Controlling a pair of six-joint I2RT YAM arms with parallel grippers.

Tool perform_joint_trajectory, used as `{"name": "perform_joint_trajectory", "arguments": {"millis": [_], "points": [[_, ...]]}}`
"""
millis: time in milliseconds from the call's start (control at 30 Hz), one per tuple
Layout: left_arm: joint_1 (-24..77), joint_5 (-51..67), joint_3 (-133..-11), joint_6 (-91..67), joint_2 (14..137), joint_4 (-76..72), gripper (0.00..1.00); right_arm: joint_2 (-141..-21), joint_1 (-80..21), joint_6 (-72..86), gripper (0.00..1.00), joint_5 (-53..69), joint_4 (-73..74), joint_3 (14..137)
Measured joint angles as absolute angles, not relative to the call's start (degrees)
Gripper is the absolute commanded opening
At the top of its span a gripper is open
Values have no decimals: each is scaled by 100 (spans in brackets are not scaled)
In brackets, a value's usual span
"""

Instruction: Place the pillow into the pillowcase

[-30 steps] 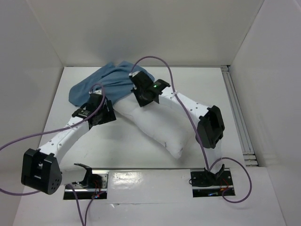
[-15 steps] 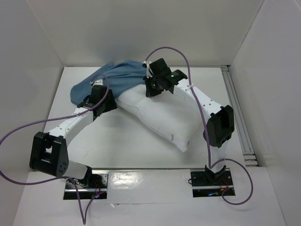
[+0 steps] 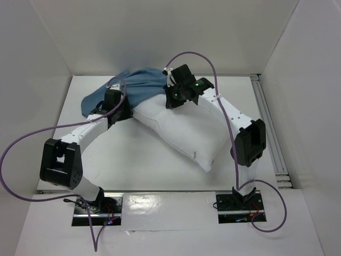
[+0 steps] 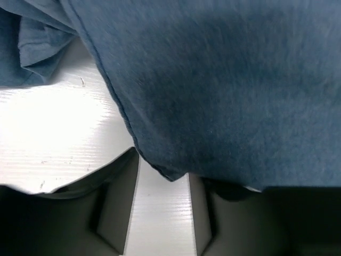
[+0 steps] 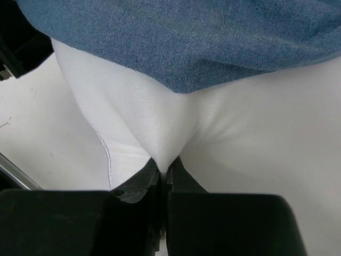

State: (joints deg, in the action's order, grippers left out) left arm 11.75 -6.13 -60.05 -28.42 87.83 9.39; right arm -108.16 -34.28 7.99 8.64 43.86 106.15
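The white pillow (image 3: 181,130) lies slantwise across the middle of the table, its far end under the edge of the dusty-blue pillowcase (image 3: 136,85), which is bunched at the back left. My right gripper (image 3: 171,102) sits at the pillow's far end. In the right wrist view it (image 5: 165,165) is shut on a pinch of white pillow fabric (image 5: 240,122), just below the pillowcase edge (image 5: 186,37). My left gripper (image 3: 118,95) is at the pillowcase's near edge. In the left wrist view it (image 4: 162,184) is open, and the pillowcase (image 4: 224,80) hangs over its right fingertip.
White enclosure walls stand at the left, back and right. A metal rail (image 3: 268,122) runs along the table's right edge. Purple cables (image 3: 210,64) loop above both arms. Bare white table (image 3: 122,160) lies in front of the pillow.
My right gripper has lifted the pillow's far end a little. My left arm has reached farther back and its elbow has swung in; its gripper now sits at the cloth's edge.
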Motion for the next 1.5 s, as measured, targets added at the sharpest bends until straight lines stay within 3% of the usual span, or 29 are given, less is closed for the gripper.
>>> {"name": "perform_joint_trajectory", "arguments": {"millis": [33,233,333,533,667,867,933,1100,1267,1367,1500], "points": [[1170,-655,-6040,-2838,8788,954,43,-10816,-3422,799,0,869,4386,10615],[1135,-869,-6294,-2823,8803,1039,33,-10816,-3395,799,0,895,4390,10619],[1118,-937,-6423,-2799,8853,1090,0,-10816,-3391,799,0,908,4394,10619],[1118,-825,-6624,-2626,8925,1249,0,-10816,-3385,808,0,915,4392,10619],[1122,-14,-7172,-2517,9000,1721,0,-10919,-3347,882,0,895,4515,10847],[1426,1066,-9808,-2418,9487,2272,0,-11915,-2853,1020,0,552,5325,13445],[1566,1562,-10151,-2458,9338,2012,0,-11878,-2790,1070,0,414,5282,13631],[2180,2217,-8379,-2773,8145,1553,0,-10680,-3446,1409,0,27,4038,11021],[2410,2429,-6392,-3129,7629,2067,0,-10586,-3979,1938,0,69,3306,9404],[2366,2440,-6241,-3170,7629,2600,0,-10575,-3957,2209,0,220,3070,9295],[2169,2563,-7043,-3107,7863,2729,0,-10523,-3590,2484,0,244,2703,9489]]}}
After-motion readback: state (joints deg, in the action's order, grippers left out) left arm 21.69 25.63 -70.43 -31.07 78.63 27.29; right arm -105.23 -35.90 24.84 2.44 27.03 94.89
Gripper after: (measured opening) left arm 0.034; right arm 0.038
